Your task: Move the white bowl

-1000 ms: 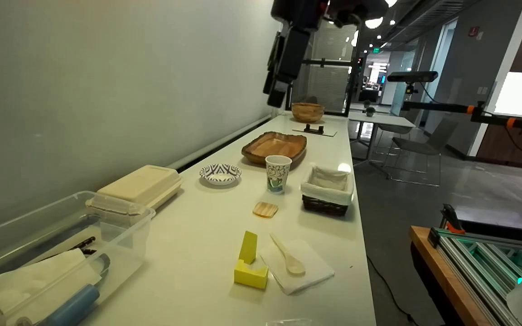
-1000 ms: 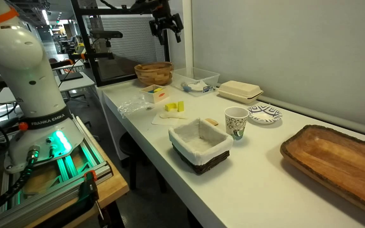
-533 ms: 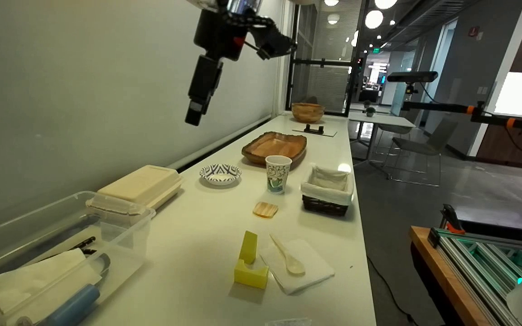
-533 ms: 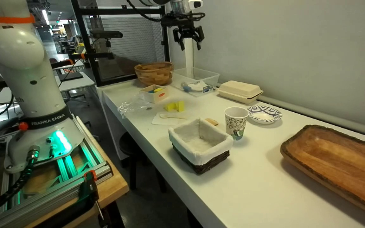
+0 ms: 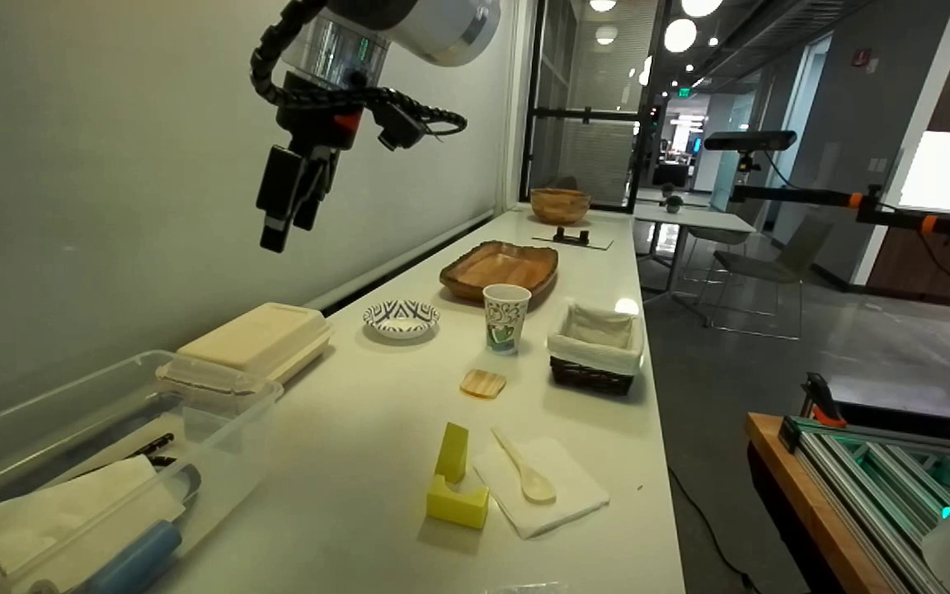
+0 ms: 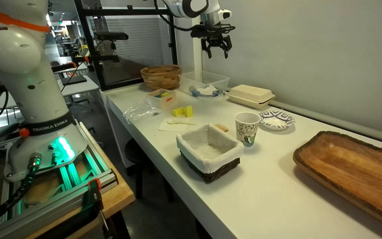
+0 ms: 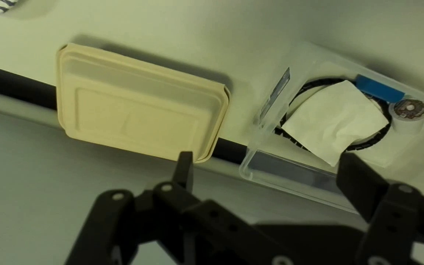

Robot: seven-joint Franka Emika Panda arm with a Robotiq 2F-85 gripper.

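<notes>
Fingers (image 7: 361,186) hang apart, the white bowl (image 7: 134,114) lengthwise along the wall (image 5: 145,181).

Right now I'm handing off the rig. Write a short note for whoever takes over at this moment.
Gripper: open, empty, raised above the counter.
White bowl (the off-white clamshell container): on the counter by the wall, between the clear bin and the patterned dish; left of centre in the wrist view.
Done: gripper open; bowl not yet gripped or off the counter.
Left: probably centre over the bowl, lower, grip, then move it. The task names no destination.
</notes>
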